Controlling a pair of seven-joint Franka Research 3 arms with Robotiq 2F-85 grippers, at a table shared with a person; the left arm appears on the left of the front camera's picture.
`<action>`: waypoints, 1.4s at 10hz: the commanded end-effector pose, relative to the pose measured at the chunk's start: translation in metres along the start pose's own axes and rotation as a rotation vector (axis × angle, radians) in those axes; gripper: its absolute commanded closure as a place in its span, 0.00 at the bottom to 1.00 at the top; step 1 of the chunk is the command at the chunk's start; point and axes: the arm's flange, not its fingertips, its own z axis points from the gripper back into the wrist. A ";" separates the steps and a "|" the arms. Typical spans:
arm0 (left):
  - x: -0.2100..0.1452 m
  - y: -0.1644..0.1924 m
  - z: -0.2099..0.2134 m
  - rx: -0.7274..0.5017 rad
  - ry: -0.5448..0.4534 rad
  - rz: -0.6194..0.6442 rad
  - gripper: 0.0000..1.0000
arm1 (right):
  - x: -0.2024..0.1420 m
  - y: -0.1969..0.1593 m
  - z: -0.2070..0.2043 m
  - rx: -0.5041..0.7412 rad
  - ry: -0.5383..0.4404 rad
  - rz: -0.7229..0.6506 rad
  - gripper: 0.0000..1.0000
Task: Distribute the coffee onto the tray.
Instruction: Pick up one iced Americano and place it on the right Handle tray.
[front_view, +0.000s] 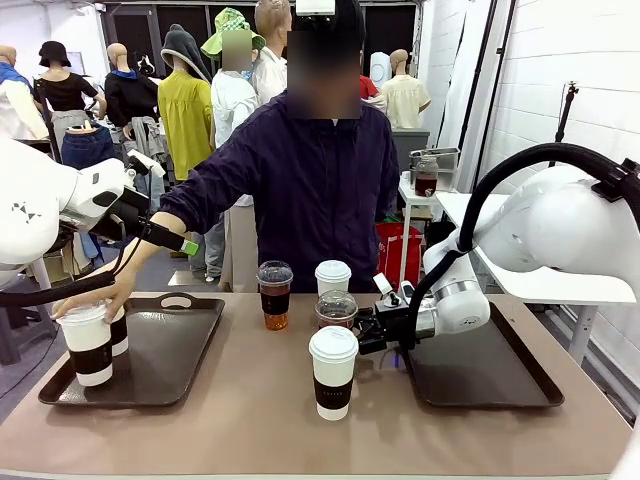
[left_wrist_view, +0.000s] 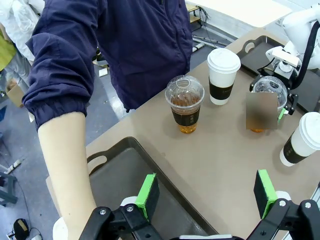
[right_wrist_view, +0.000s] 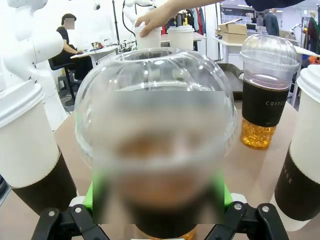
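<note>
- While a person's hand (front_view: 98, 293) rests on the lid of one of them, two paper cups (front_view: 90, 350) with dark sleeves stand close together at the near left corner of the left tray (front_view: 170, 355).
- Above that tray's right part hangs the left claw (left_wrist_view: 206, 192), its green pads (left_wrist_view: 148, 192) spread wide apart and clasping nothing.
- On the bare table between the trays, straight in front of the person, stands a clear cup (front_view: 275, 295) of amber drink with a dark sleeve.
- Just to its right and slightly farther back stands the far paper cup (front_view: 333, 277).
- Nearer the robot's edge, the near paper cup (front_view: 333, 372) stands alone.
- Behind it, the right claw (right_wrist_view: 159, 200) is clamped on the domed cup (front_view: 336, 306), a green pad against each side. This cup is upright, just left of the right tray (front_view: 500, 390).
</note>
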 end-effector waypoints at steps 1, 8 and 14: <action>-0.001 0.001 0.000 -0.006 -0.003 0.004 0.00 | 0.002 -0.005 -0.004 0.005 -0.029 -0.040 0.19; -0.001 0.001 0.000 -0.006 -0.003 0.004 0.00 | 0.011 -0.002 0.014 -0.034 -0.103 -0.056 0.39; -0.001 0.001 0.000 -0.006 -0.003 0.004 0.00 | 0.079 0.055 0.086 -0.025 -0.047 -0.096 0.39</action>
